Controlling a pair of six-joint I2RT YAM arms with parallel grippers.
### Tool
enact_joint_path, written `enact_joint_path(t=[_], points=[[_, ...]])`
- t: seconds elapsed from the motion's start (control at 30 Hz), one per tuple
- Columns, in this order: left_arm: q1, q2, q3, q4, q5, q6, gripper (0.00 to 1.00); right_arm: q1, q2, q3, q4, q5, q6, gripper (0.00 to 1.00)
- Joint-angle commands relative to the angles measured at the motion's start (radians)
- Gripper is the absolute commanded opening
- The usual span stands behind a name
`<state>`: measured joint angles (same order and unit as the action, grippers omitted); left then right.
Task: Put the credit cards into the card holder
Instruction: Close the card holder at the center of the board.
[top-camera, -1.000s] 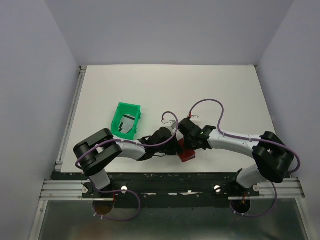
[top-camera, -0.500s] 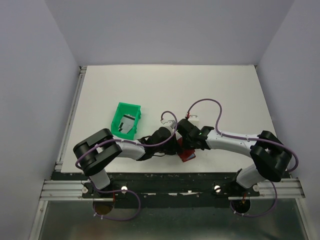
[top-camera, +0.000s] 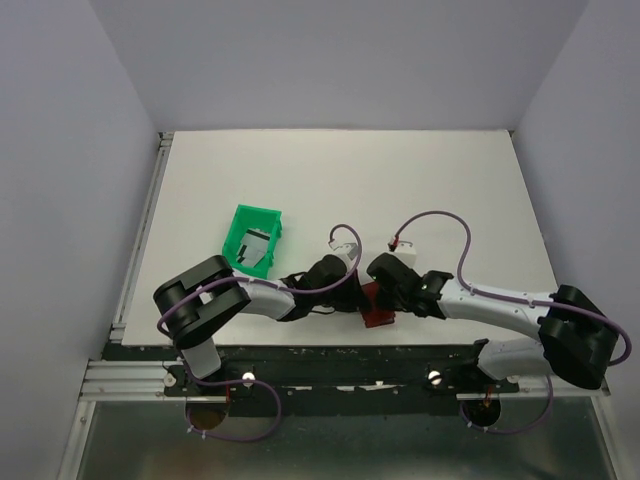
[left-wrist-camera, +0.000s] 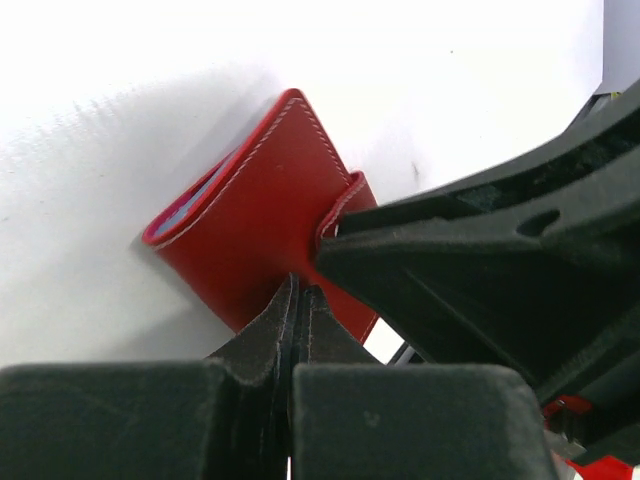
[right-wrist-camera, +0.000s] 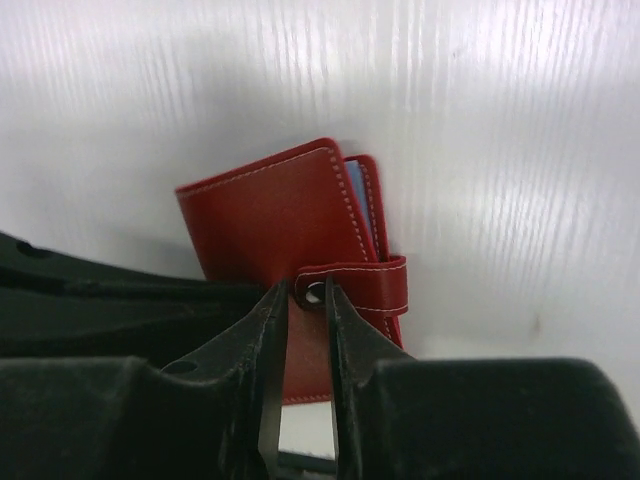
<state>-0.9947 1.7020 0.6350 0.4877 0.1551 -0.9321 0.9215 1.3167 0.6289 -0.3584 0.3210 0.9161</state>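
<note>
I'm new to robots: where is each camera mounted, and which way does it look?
Top external: fixed above and behind the arms, looking down on the white table; shows left arm, right arm, a green plastic tray and a small dark red folding wallet.
Left wrist: on the left arm, looking along its shut left pincer at the wallet's cover; a black part of the other arm intrudes.
Right wrist: on the right arm, looking past its right pincer at the wallet's strap snap.
Shared: all three see the wallet.
</note>
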Motion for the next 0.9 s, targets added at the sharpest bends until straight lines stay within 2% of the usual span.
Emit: enact_joint_path(t=[0.0,0.13,0.3,0.47,0.77,0.8,0.87], points=[[-0.013,0.053,-0.001,-0.077,0.012,0.013,0.00,0.023,-0.063,-0.005,-0.194,0.001,-0.022,0.32],[-0.013,0.051,-0.004,-0.077,0.009,0.012,0.00,0.013,-0.106,0.052,-0.238,0.023,-0.045,0.35],[-0.013,0.047,-0.006,-0.078,0.006,0.013,0.00,-0.012,-0.163,0.029,-0.234,0.010,-0.031,0.34],[-0.013,0.050,-0.008,-0.075,0.009,0.012,0.00,-0.052,-0.195,-0.008,-0.186,-0.037,-0.049,0.18],[-0.013,0.050,0.000,-0.083,0.009,0.018,0.00,-0.160,-0.218,-0.021,-0.130,-0.128,-0.106,0.13],[-0.015,0.050,-0.003,-0.083,0.006,0.015,0.00,-0.186,-0.196,-0.038,-0.061,-0.219,-0.141,0.13],[-0.013,0.051,-0.001,-0.083,0.006,0.013,0.00,-0.188,-0.179,-0.038,-0.051,-0.240,-0.141,0.13]])
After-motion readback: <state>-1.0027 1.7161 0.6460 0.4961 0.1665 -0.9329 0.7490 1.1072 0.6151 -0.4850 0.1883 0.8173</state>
